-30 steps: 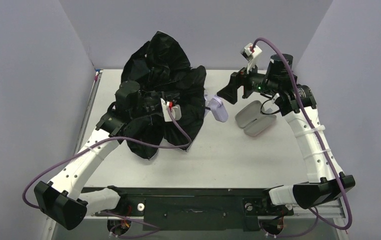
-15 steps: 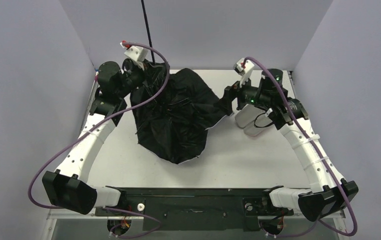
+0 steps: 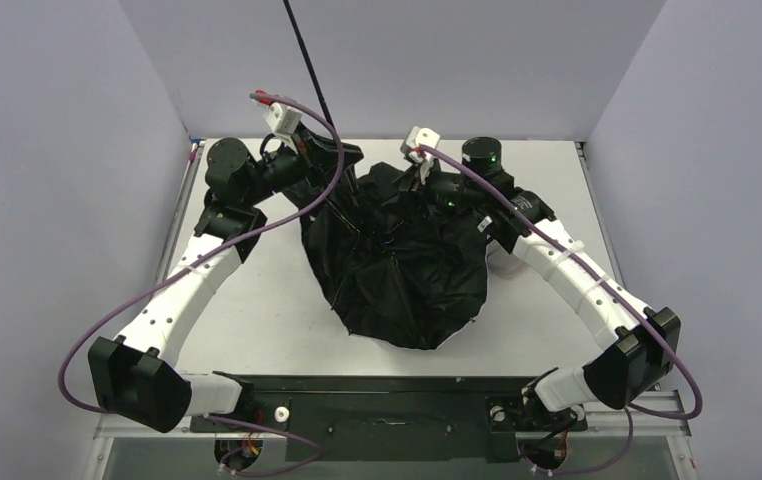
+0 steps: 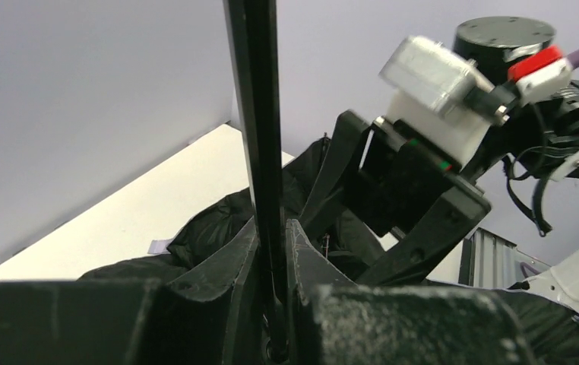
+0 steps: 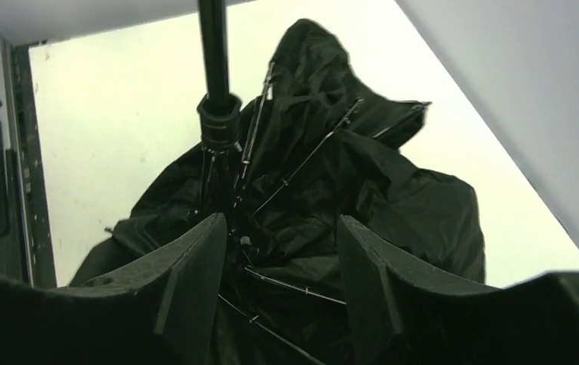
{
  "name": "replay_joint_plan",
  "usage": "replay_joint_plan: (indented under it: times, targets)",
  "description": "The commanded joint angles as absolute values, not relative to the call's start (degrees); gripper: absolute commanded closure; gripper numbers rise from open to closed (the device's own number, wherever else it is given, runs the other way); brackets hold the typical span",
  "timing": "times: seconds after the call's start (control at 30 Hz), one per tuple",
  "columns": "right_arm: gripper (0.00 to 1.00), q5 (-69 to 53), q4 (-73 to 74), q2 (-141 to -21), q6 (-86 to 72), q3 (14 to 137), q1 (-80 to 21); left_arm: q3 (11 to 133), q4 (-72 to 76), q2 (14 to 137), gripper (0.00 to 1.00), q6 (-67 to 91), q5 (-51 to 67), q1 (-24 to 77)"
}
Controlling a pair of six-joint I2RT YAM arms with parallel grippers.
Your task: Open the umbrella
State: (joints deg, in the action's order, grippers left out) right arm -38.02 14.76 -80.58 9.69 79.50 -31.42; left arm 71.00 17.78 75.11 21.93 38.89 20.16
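At mid-table, the umbrella [image 3: 397,265] rests canopy-down, its black underside slack and half-spread; opening is judged partly done, with locking out left. Left gripper [image 4: 271,236] is clamped tight on the shaft [image 4: 257,114]. Right gripper [image 5: 280,224] stands part open over the ribs [image 5: 309,156], holding nothing evident. White table [image 3: 257,300]; plain grey walls [image 3: 457,60].

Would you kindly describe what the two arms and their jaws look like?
Both the left arm and right arm have white perforated links, black joints and bases, and black angular jaws. A purple cable loops along each to a white wrist block with a red tag.
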Motion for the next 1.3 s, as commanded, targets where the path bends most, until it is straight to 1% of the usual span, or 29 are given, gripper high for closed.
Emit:
replay_joint_plan:
  times: [0.0, 0.17, 0.27, 0.37, 0.47, 0.6, 0.63, 0.67, 0.73, 0.83, 0.9, 1.0, 1.1, 1.27]
  targets:
    - [0.49, -45.81, 20.31, -80.46, 21.96, 82.98, -33.76, 72.06, 24.64, 72.52, 1.00, 23.07, 41.21, 20.20]
    - [0.50, -42.34, 27.00, -79.98, 28.94, 78.43, -37.82, 72.29, 17.79, 72.34, 1.00, 15.76, 31.54, 21.15]
    - [0.45, -39.80, 28.68, -81.41, 34.23, 73.20, -38.98, 71.45, 13.99, 72.40, 1.00, 11.77, 26.57, 21.71]
    - [0.43, -34.86, 29.47, -84.51, 39.64, 69.27, -39.25, 67.94, 13.64, 72.60, 1.00, 8.78, 25.02, 22.24]
    - [0.46, -28.52, 29.31, -90.16, 44.04, 66.76, -38.75, 63.57, 16.49, 73.19, 1.00, 7.71, 26.59, 22.47]
    - [0.49, -25.57, 29.01, -94.92, 46.03, 66.27, -35.70, 56.87, 25.38, 76.26, 1.00, 6.81, 28.36, 22.78]
    - [0.49, -25.57, 29.00, -94.94, 46.14, 66.27, -34.68, 55.81, 27.53, 76.98, 1.00, 6.70, 28.55, 22.73]
    - [0.45, -26.59, 29.05, -94.58, 46.05, 66.09, -34.17, 55.50, 28.27, 78.42, 1.00, 6.00, 29.13, 22.69]
    - [0.39, -29.86, 29.15, -92.19, 44.41, 65.92, -32.79, 54.61, 29.81, 79.76, 1.00, 4.76, 29.98, 22.68]
    - [0.32, -35.30, 27.61, -86.78, 35.32, 66.74, -30.29, 53.86, 31.10, 79.95, 1.00, 4.50, 32.62, 22.64]
    - [0.29, -37.90, 23.31, -83.28, 27.61, 66.14, -29.03, 53.86, 31.03, 79.16, 1.00, 4.30, 34.77, 22.76]
    - [0.26, -38.83, 14.96, -79.57, 18.75, 64.78, -27.95, 53.26, 29.18, 76.36, 0.94, 2.44, 36.70, 23.66]
    - [0.24, -38.32, 9.53, -77.83, 14.58, 63.74, -27.86, 52.09, 27.34, 73.77, 0.89, 0.52, 37.36, 24.73]
    - [0.21, -38.24, -0.08, -80.77, 4.33, 66.62, -27.80, 50.66, 22.41, 70.46, 0.91, -3.93, 40.17, 25.00]
